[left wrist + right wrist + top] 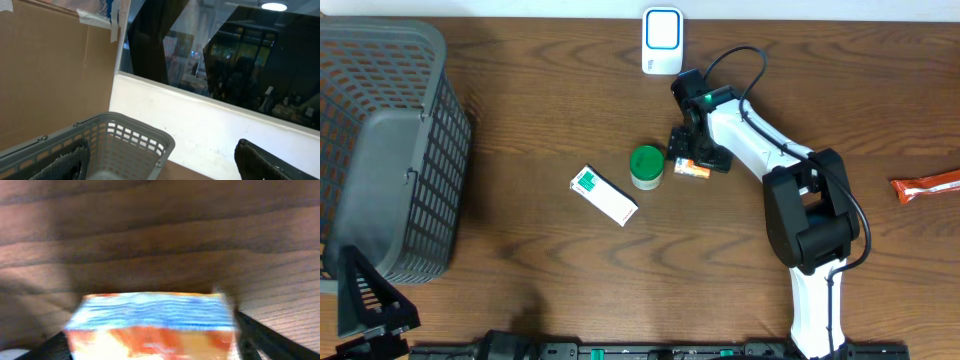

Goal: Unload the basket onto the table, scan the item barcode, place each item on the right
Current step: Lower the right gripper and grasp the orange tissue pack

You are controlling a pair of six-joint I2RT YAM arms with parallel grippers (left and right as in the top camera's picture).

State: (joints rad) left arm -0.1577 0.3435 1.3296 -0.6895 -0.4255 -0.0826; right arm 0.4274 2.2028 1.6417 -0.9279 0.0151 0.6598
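Two grippers | right gripper low over the tabletop, a finger either side of the small orange-and-blue box, likely set to pinch and lift it; whether it is clamped yet, cannot tell | left gripper spread wide, empty, parked clear beside the basket | white scanner stands beyond the box, apart, so a carry is needed.

right wrist | orange-blue box blurred | between end effector fingers | on wooden table
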